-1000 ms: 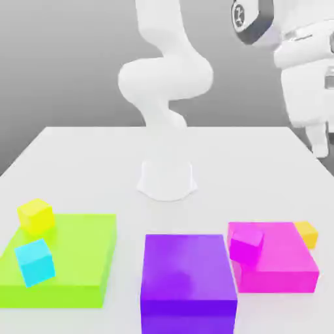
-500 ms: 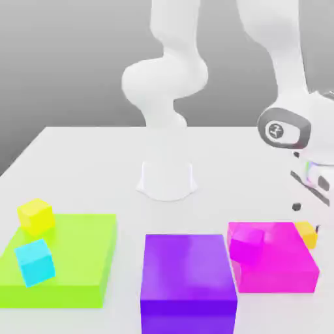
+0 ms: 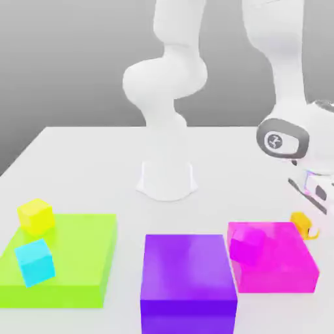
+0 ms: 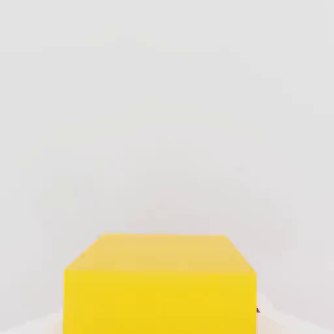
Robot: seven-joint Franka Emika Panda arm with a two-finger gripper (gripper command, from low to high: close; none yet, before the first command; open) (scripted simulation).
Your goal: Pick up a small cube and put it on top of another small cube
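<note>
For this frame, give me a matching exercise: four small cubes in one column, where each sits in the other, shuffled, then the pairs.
Things:
1. yellow cube
2. cyan cube
3. magenta cube
4. orange cube

Places:
A. on the pink slab, at its corner nearest the purple block
B. at the hand, by the pink slab's far corner
C. on the green slab, near its front
D. at the green slab's far corner

Pairs: 1-D, 2-C, 3-A, 4-B

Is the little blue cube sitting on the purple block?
No, the small cyan cube rests on the flat green block, beside the purple block.
</note>
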